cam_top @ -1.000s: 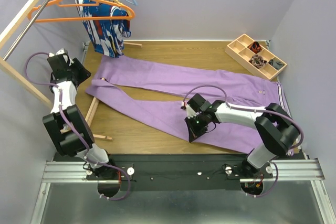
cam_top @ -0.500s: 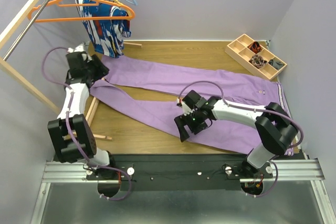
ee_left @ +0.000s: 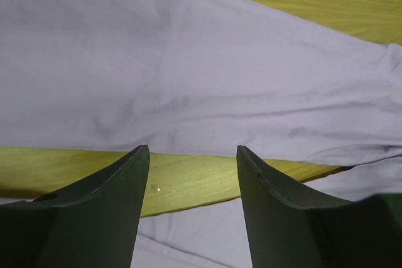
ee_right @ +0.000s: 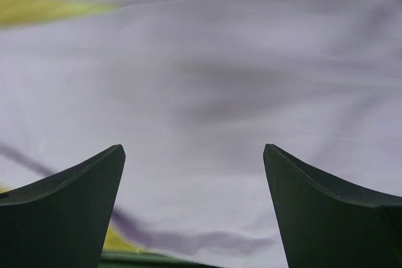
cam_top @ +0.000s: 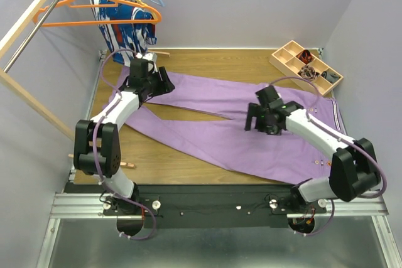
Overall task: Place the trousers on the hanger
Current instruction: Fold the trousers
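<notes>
Trousers (cam_top: 213, 136) lie flat across the desk (cam_top: 207, 59), both legs running out from the waistband. Left jaws sit over the far leg near its cuff end. They're parted a good way with nothing between them, just lilac cloth and a sliver of desk below. Right jaws hang over the middle of the trousers, spread wide and empty. Whether their tips brush the fabric, can't tell. The hanger (cam_top: 100, 22) hangs on the wooden rack (cam_top: 34, 105) beyond the trousers' cuff end, well apart from them.

Lilac trousers (cam_top: 239, 136) flat (orange hanger (cam_top: 69, 24) aloft)
</notes>
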You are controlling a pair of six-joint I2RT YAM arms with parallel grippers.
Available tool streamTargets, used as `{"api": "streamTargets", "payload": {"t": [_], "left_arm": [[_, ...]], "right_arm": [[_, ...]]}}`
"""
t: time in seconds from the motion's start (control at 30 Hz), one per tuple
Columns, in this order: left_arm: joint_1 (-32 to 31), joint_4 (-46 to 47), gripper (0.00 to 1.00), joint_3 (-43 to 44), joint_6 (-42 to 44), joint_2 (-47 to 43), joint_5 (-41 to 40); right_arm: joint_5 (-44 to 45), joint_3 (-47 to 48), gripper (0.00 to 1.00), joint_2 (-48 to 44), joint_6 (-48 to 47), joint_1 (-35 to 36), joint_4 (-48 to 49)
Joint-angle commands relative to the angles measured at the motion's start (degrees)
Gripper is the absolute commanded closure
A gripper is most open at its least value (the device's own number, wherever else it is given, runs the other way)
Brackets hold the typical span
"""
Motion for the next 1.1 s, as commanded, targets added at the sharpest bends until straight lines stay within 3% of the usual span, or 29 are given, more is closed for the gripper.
{"api": "streamTargets", "payload": {"t": [0.0,0.43,0.87,1.07], "left_arm": [[-0.8,1.8,0.34,3.5,0.6,4.8,-1.1],[-1.0,4.0,0.34,8.0,1.2,14.8,1.1],[-2.8,3.9,0.34,6.9,1.4,18.5,-0.3],[-4.9,3.9,0.34,8.0,-0.2,19.2,2.0]], "right_arm": [[10.3,-4.5,0.00,-4.2,6.0,-10.6,-5.1],[19.2,-7.8,0.00,-3.2,6.1,-30.7,-2.1],[20.5,-5.1,0.00,11.5,4.8,-40.7,7.0],[22.3,-0.1,0.00,17.7,-0.5,-44.0,10.3]]}}
